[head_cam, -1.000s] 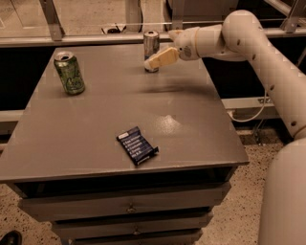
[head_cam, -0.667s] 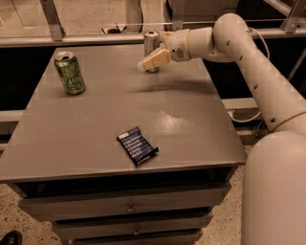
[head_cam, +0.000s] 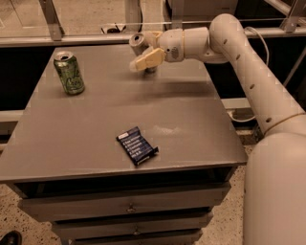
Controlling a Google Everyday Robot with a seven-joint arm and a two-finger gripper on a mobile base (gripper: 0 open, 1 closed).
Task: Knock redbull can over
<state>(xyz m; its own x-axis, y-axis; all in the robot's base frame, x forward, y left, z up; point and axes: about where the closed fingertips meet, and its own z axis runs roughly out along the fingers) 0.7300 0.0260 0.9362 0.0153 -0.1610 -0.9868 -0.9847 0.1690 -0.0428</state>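
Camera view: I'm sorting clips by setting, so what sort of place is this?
Probably a robotics lab or test area: a grey drawer cabinet serves as the table, on a speckled floor, with a metal-framed glass barrier behind. The end effector is at the cabinet's far edge, by the redbull can.

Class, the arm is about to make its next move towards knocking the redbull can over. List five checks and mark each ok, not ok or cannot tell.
1. Gripper right at the redbull can: ok.
2. Redbull can lying flat: not ok, it only leans left.
3. Green can well apart: ok.
4. Blue packet away from the can: ok.
5. Bare table left of the can to fall on: ok.
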